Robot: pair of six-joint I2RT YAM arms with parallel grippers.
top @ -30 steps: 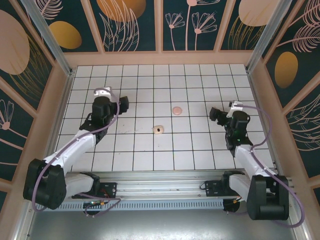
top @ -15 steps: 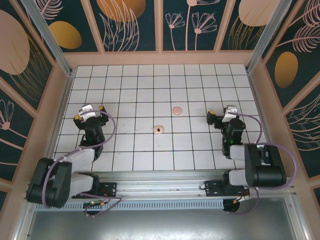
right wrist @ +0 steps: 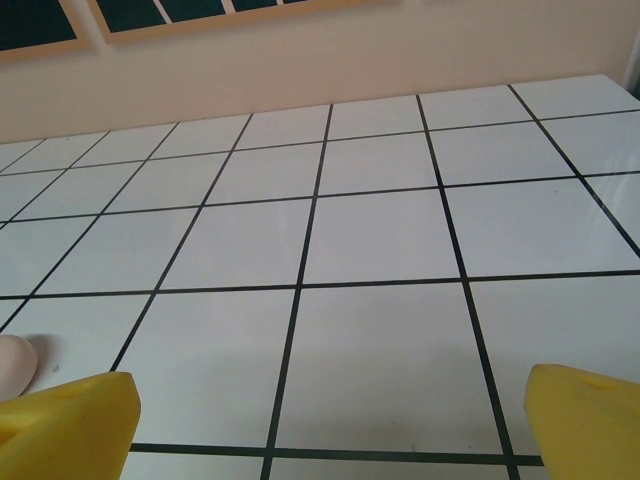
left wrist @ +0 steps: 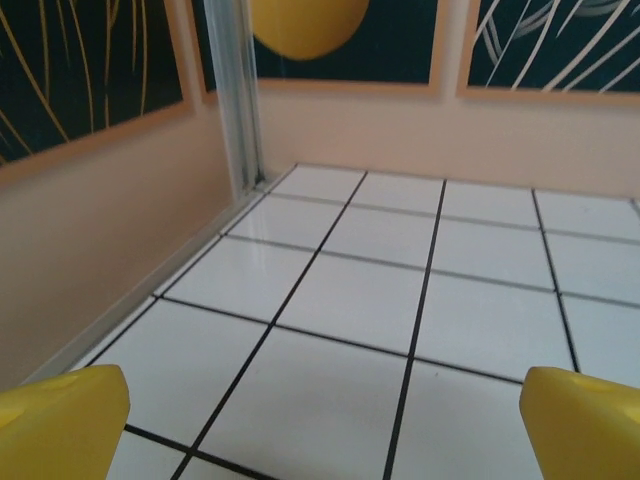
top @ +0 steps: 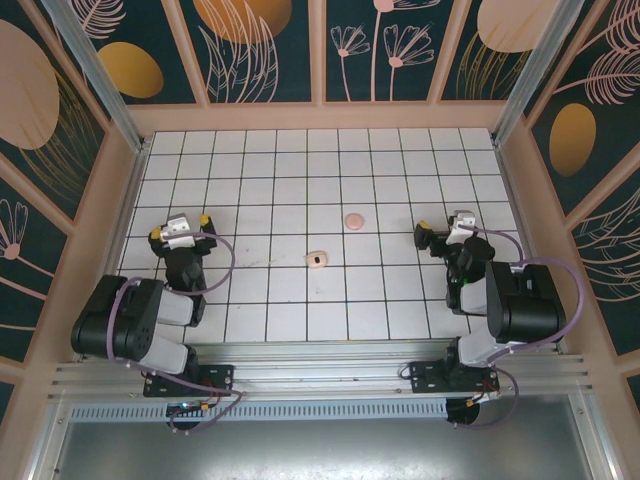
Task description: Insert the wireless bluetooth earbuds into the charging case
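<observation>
You had both arms folded low at six o'clock, their bases on the grey metal rail [top: 320, 372]. On the white tiled table with black grid lines [top: 300, 160], the left gripper [top: 180, 228] sat out at nine o'clock of the middle. Its jaws were spread wide with nothing between them, and the yellow left pads [left wrist: 62, 420] framed bare tiles in the wrist view. The right gripper [top: 446, 229] mirrored it at three o'clock, equally wide and empty. Its yellow right pads [right wrist: 65, 425] sat apart over empty grid, with a pale pink rounded edge [right wrist: 14, 365] at nine o'clock that you couldn't identify. Between the grippers lay a small cream ring-shaped piece with a dark centre [top: 317, 259]. At one o'clock of it, well apart from both grippers, the small round salmon-pink plastic charging case [top: 354, 220] rested flat on a tile. The earbuds were too small to pick out. Beyond, at twelve o'clock, stood the peach-framed back wall with dark floral panels [top: 320, 60].
</observation>
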